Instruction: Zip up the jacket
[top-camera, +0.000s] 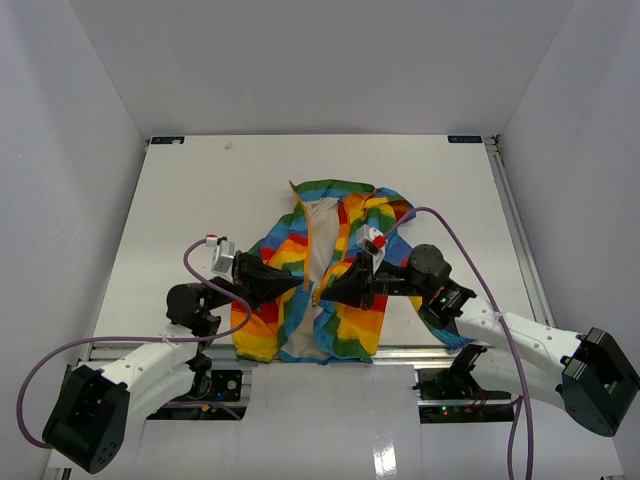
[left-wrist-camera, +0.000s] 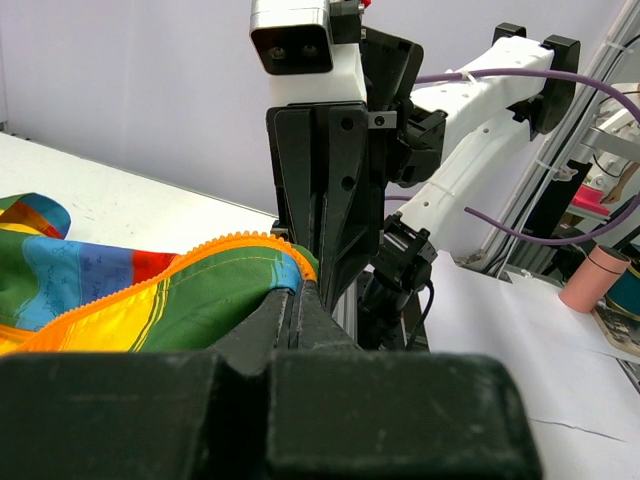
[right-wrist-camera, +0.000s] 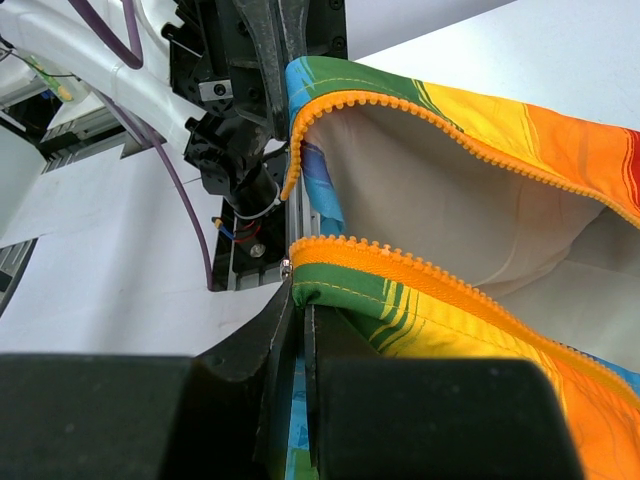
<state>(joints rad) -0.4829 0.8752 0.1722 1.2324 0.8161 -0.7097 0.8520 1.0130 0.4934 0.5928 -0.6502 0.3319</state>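
Orange zipper's (right-wrist-camera: 400, 268) foot lies visible between both arms' fingers (right-wrist-camera: 262, 338).

The jacket (top-camera: 335, 270) lies flat at the lower middle of the top view, its collar toward the top of the frame and its hem at the near table edge. It is a small, soft garment in rainbow stripes of red, orange, yellow, green and blue, with light-blue hem trim (top-camera: 300, 355). The front is open, and cream lining (top-camera: 325, 235) shows in a narrow gap between the two panels. The orange zipper (right-wrist-camera: 400, 268) is unjoined, its two toothed edges apart. Low on the opening, the left gripper (left-wrist-camera: 300, 295) and the right gripper (right-wrist-camera: 298, 290) each pinch one edge.
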